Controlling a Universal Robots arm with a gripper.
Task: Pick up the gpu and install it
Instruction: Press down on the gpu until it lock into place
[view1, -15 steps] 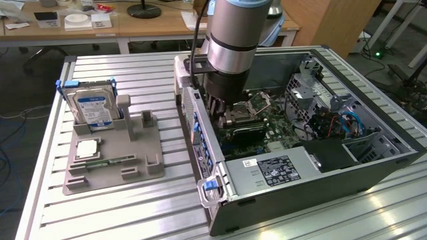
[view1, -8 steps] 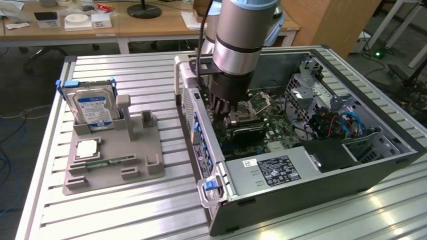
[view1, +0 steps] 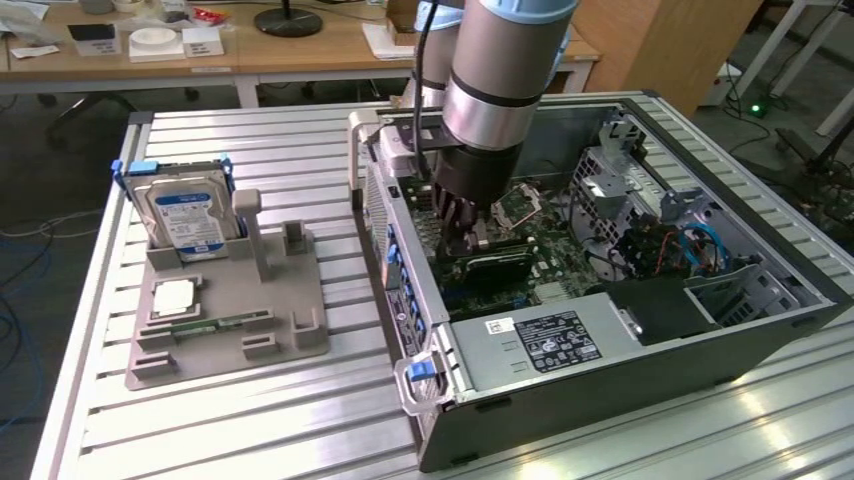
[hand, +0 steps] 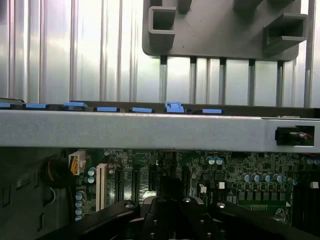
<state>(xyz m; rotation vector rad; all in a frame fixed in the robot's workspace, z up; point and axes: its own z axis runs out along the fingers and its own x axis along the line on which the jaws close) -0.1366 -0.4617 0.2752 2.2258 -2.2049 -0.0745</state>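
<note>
The gpu (view1: 499, 263), a thin flat card with dark components and a green edge, stands on its long edge inside the open grey metal computer case (view1: 747, 325). It sits down against the green motherboard (view1: 561, 270), in the slot area near the case wall that faces the grey fixture. The black gripper (view1: 462, 240) of the silver and grey arm (view1: 501, 80) comes straight down onto the card's upper edge and meets it there. Whether the claw is clamped on the card or loose around it cannot be told.

In the wrist view the gripper's dark body (hand: 170, 220) hangs just above the motherboard (hand: 240, 175), with a row of dark slots and one white slot (hand: 101, 186) beside it. The case's grey wall (hand: 150, 130) runs across beyond, with small blue plastic tabs (hand: 173, 106) along its top.

In the exterior view, a square silver processor socket (view1: 518, 206) lies on the board just beyond the card. A grey power supply with a black and white label (view1: 550, 342) fills the case's near end.

The case lies on its side on a ribbed aluminium table (view1: 267, 430). Near the table's edge on the exterior view's left rests a grey plastic fixture tray (view1: 287, 335). A silver hard drive with a blue label (view1: 187, 222) stands upright at the tray's far end. A square silver processor chip (view1: 175, 297) and a small narrow green memory stick (view1: 214, 325) lie flat nearer its front.
</note>
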